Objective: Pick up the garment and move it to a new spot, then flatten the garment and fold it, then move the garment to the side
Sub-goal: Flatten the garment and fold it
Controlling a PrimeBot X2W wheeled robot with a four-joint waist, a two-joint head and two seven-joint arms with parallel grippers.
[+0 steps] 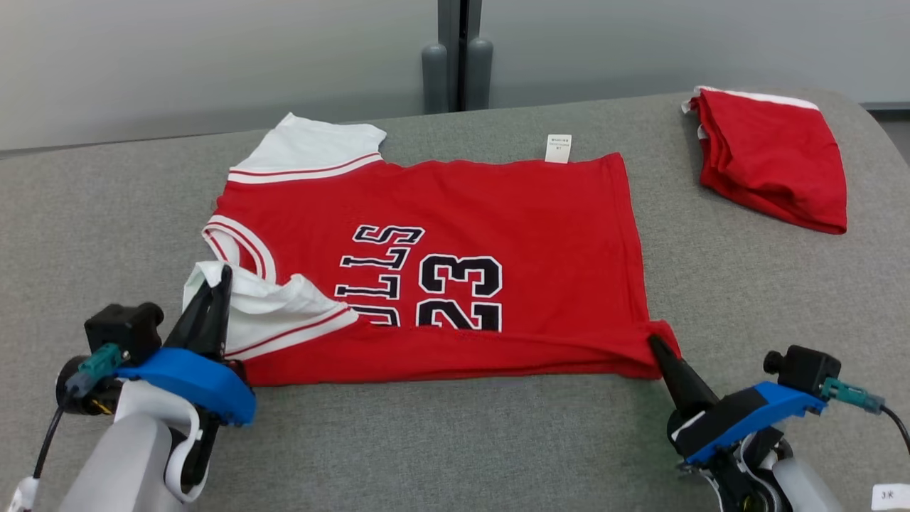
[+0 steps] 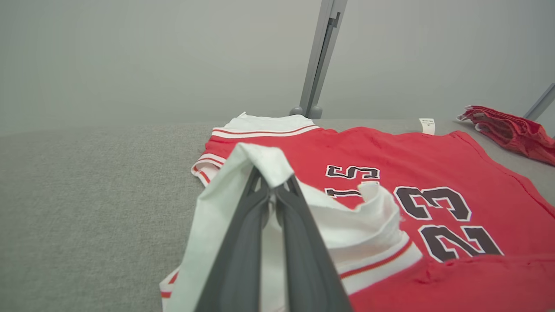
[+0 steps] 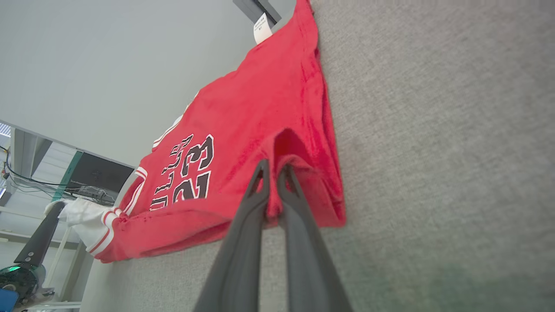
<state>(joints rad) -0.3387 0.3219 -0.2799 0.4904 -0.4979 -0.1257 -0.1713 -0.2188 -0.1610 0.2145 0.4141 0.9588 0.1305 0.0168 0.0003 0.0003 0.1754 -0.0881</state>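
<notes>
Two grippers pinch the near edge of a red jersey [image 1: 512, 213] that lies spread on a grey padded table [image 1: 426, 441]. The jersey lies sideways, with its neck toward the robot's left and its hem toward the right. Black lettering and the number 23 [image 1: 461, 284] face up. A strip of the near edge is folded over the lower part of the print.

The left gripper [image 1: 217, 279] stands at the jersey's near left corner. Its two dark fingers are pressed together on the white near sleeve [image 1: 274, 306]. In the left wrist view the sleeve cloth is raised off the table and drapes over the fingertips.

The right gripper [image 1: 655, 345] is at the near right corner. Its fingers are closed on the hem, with a small fold of red cloth bunched between the tips. The rest of the jersey stretches away from both grippers across the table.

The white far sleeve [image 1: 313, 146] lies flat at the far left. A small white label [image 1: 558, 148] sticks out from the far edge. A folded red cloth [image 1: 771, 167] sits at the table's far right, well apart from the jersey. A grey post [image 1: 458, 57] rises behind the table.
</notes>
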